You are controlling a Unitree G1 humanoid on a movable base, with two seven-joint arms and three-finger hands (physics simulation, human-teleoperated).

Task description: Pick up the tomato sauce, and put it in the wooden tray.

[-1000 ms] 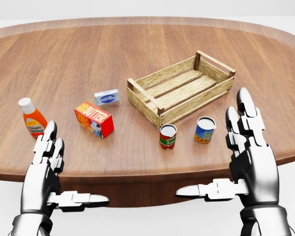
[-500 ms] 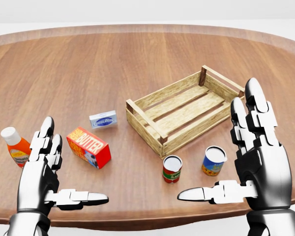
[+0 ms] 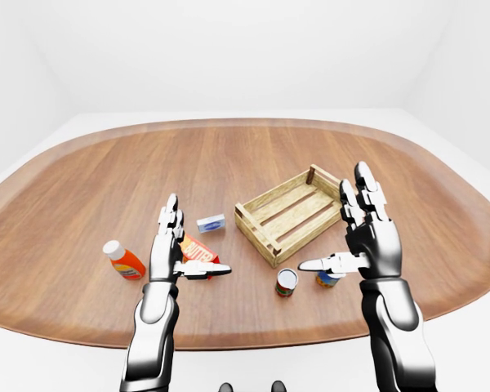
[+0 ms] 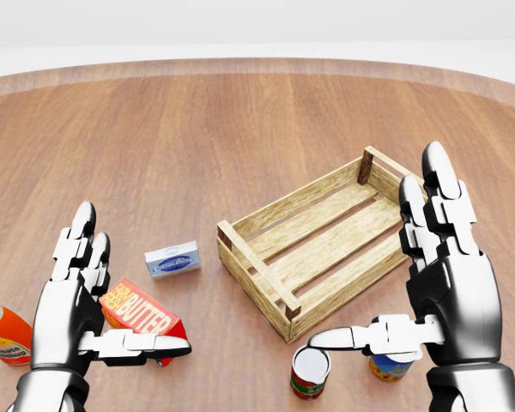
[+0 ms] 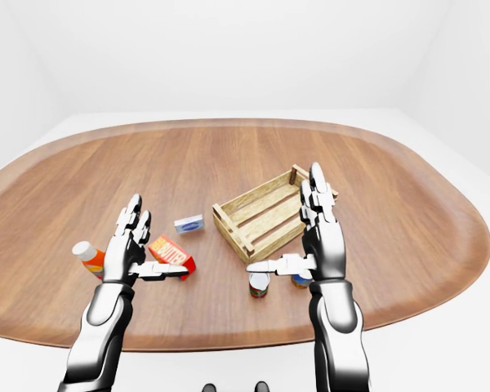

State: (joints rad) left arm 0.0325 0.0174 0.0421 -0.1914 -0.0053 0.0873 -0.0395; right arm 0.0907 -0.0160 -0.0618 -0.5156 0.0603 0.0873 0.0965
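The tomato sauce is a small can [image 4: 309, 372] with a red and green label and a pale lid. It stands upright on the wooden table at the bottom of the head view, just below the near corner of the wooden tray [image 4: 251, 268]. That slatted tray holds nothing. My right hand [image 4: 379, 276] is open above the can's right side, thumb pointing left over it, not touching it. At the lower left my left hand [image 4: 127, 290] is open too, over the butter box.
A blue and yellow can [image 4: 388, 368] stands right of the tomato sauce, partly behind my right thumb. A red butter box [image 4: 142, 312], a small blue-white box [image 4: 172, 259] and an orange ketchup bottle [image 4: 2, 335] lie to the left. The table's edge [image 3: 253, 341] runs close below.
The camera has moved in over the table, so all objects slid down and grew in the head view. Both hands stay open in much the same pose.
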